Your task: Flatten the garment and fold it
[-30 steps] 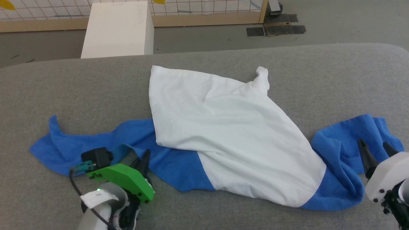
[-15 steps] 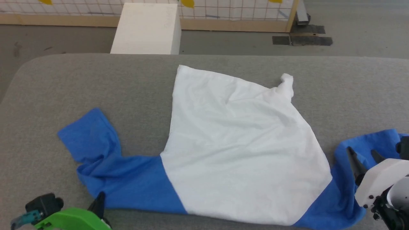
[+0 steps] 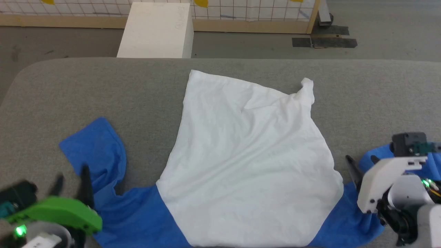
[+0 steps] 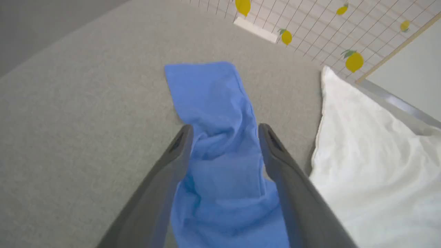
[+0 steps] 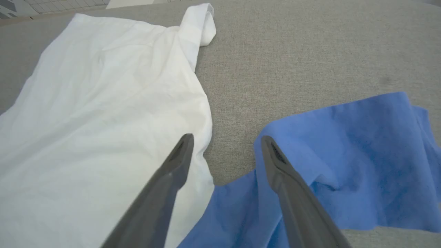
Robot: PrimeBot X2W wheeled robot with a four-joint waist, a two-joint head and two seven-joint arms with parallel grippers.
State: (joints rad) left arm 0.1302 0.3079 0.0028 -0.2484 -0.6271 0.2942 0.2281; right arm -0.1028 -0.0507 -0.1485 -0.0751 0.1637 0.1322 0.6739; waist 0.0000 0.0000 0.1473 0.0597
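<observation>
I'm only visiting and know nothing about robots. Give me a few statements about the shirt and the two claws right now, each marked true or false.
1. The garment lies with its white body spread on the grey surface. True.
2. The left gripper is clamped shut on the left sleeve. False: its jaws stand open, and the sleeve shows between the fingers.
3. The right gripper is open and holds nothing. True.
4. Both blue sleeves are folded over the white body. False: each lies out to its own side of it.
5. A white box stands on the floor beyond the surface. True.
</observation>
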